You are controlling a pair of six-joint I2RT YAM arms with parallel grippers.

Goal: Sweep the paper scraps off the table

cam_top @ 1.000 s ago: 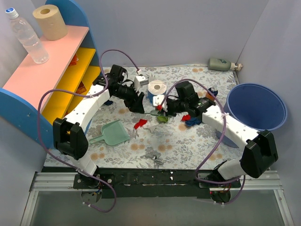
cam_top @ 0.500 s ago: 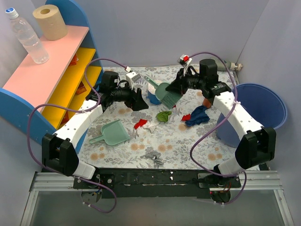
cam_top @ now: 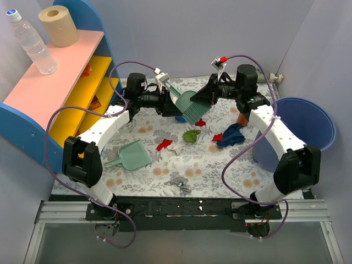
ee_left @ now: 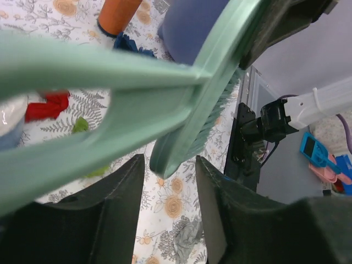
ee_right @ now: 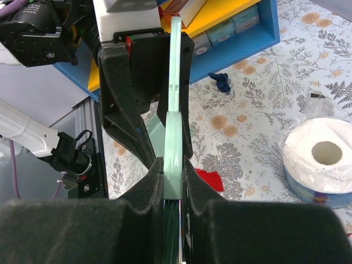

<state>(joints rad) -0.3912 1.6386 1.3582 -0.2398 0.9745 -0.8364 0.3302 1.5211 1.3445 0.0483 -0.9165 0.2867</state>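
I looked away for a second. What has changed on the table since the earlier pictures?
The right gripper, shut on the brush, rose from the table's middle toward the back. The left gripper rose to meet the edge of the brush head, with its fingers apparently open around it. The dustpan and paper scraps stayed put.

Matt green plastic brush (cam_top: 190, 107); crumpled paper scraps (cam_top: 191, 135); cloth-covered table (cam_top: 212, 165).

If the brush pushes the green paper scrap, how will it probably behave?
The green paper scrap looks small and crumpled, so it is probably very light. Its irregular shape suggests tumbling, not straight rolling.
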